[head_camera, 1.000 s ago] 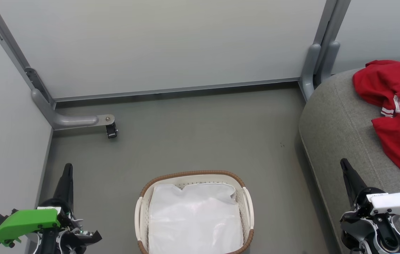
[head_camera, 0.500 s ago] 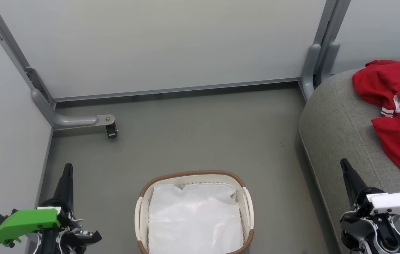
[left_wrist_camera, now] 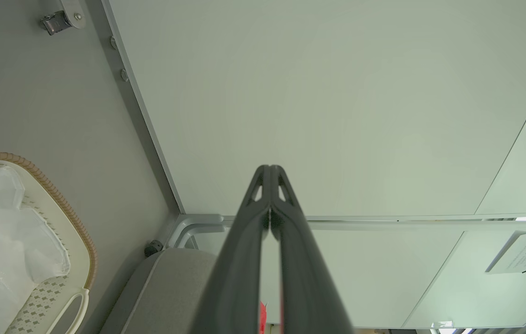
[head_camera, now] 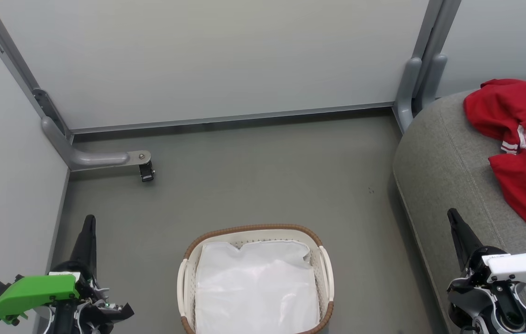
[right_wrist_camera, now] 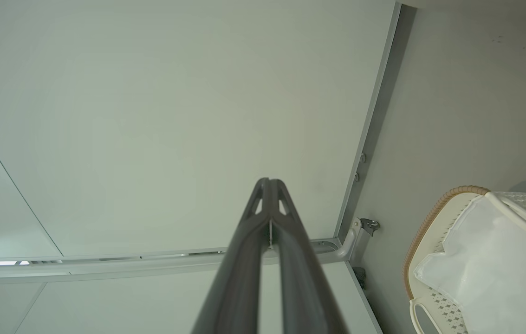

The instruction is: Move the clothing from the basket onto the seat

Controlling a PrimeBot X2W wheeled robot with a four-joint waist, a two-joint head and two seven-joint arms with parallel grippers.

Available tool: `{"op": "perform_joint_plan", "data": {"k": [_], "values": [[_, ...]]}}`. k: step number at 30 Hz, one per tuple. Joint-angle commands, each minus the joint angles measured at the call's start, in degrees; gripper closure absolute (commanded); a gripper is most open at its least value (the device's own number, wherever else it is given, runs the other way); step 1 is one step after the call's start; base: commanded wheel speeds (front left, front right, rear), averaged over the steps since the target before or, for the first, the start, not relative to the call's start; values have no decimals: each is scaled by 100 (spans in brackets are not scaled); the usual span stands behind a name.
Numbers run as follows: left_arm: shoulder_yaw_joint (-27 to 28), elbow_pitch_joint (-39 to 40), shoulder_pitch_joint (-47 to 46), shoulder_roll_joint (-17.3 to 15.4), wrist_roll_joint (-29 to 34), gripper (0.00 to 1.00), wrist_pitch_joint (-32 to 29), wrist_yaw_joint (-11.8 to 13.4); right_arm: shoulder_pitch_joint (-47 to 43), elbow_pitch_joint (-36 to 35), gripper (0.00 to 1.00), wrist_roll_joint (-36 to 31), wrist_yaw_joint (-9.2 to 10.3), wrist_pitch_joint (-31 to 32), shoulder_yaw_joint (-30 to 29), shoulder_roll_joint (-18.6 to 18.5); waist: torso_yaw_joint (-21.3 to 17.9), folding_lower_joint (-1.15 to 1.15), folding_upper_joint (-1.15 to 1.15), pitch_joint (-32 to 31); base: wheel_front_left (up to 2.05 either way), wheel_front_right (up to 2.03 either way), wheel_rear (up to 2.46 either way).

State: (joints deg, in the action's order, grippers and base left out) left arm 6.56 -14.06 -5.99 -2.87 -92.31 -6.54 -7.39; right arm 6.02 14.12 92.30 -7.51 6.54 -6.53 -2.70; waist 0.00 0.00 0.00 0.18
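My left hand (left_wrist_camera: 269, 172) and right hand (right_wrist_camera: 269, 184) sit closed, empty; the soft, light red-and-white shirts (head_camera: 513, 109) on the grey upholstered seat (head_camera: 444, 176) should pinch at any fold.

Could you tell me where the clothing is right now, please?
In the head view the clothing lies crumpled on the seat at the far right, apart from the basket at bottom centre.

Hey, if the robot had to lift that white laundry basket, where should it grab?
Probably the white side handle on the right of the basket, from above: it's an open loop standing off the perforated wall, nearest the right gripper.
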Motion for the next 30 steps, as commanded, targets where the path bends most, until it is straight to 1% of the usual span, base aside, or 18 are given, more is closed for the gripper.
{"op": "perform_joint_plan", "data": {"k": [1,30], "values": [[10,10,-50,-1,-20,100,-18,-26,35,-26,100,23,4,17,-8,-34,0,0,0,0,0,0,0],[10,11,-50,-1,-19,100,-18,-26,35,-25,100,23,4,17,-8,-34,0,0,0,0,0,0,0]]}}
